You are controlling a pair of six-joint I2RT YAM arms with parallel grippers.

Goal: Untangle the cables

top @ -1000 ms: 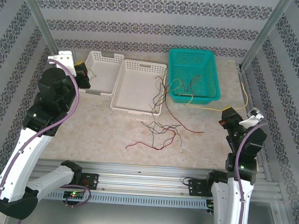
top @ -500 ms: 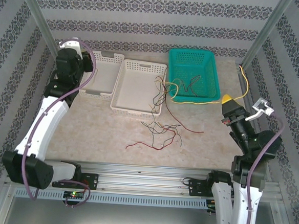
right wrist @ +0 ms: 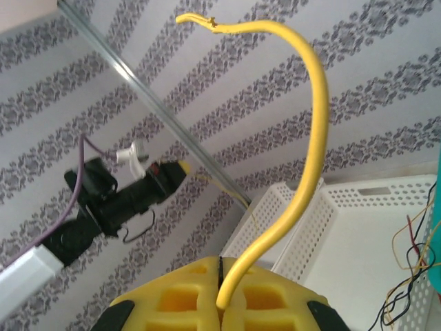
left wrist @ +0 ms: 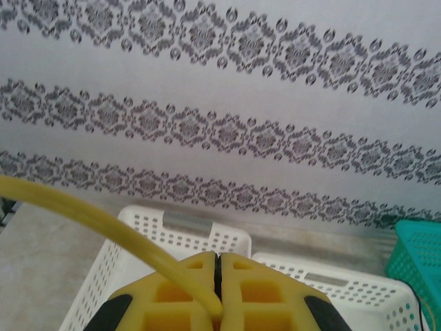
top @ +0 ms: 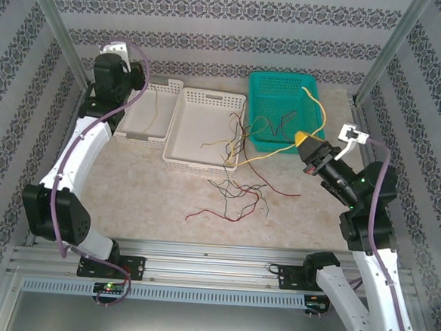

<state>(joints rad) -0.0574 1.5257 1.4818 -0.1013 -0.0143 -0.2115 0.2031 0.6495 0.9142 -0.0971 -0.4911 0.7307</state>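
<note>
**One yellow cable in hand, the rest in a knot**

Your right fingers (right wrist: pixel 196 276) are pinched tight on a yellow cable (right wrist: pixel 313 138). Its loose end curls up above them. They are held up just in front of the green basket (top: pixel 283 77), and from there the cable runs back toward the bunch.

Your left fingers (left wrist: pixel 193 276) are pinched tight on a yellow wire (left wrist: pixel 89 214) too. They are high up over the small white basket (top: pixel 143 137) at the back left. I cannot tell if this is the other end of the same cable.

The other cables (top: pixel 233 197) are not sorted yet. Red and dark ones lie crossed over each other on the desk (top: pixel 150 198), in front of the big white basket (top: pixel 194 166). More hang over the rims of that basket and the green one.

So I think the job has only just begun. One yellow piece looks part way out, and the red and dark ones are all left to do.
</note>
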